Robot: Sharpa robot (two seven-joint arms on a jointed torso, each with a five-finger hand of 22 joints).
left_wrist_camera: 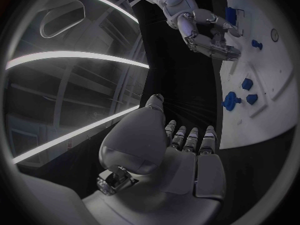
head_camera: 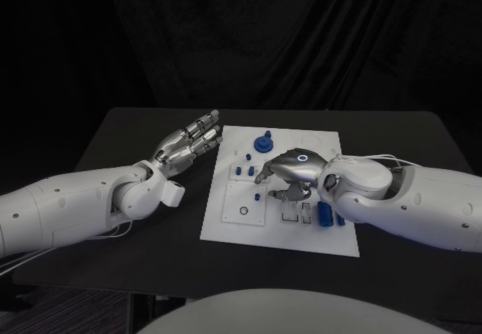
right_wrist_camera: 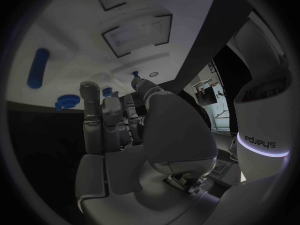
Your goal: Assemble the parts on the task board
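Note:
The white task board [head_camera: 226, 226] lies in the middle of the black table. A blue round knob part [head_camera: 263, 144] stands near its far edge, small blue parts [head_camera: 243, 169] lie beside it, and a blue cylinder [head_camera: 324, 212] rests near the right side. My right hand [head_camera: 291, 170] hovers over the board's middle with its fingers pointing left toward the small blue parts. In the right wrist view a small blue part [right_wrist_camera: 135, 75] sits by the fingertips [right_wrist_camera: 91, 87]; whether it is held is unclear. My left hand [head_camera: 189, 147] floats with fingers spread over the table, left of the board's far corner.
In the left wrist view the board [left_wrist_camera: 275, 85] carries the knob part [left_wrist_camera: 230, 102], and my right hand [left_wrist_camera: 209, 35] bends over it beyond my left hand [left_wrist_camera: 181, 155]. Bare black table [head_camera: 150, 250] surrounds the board.

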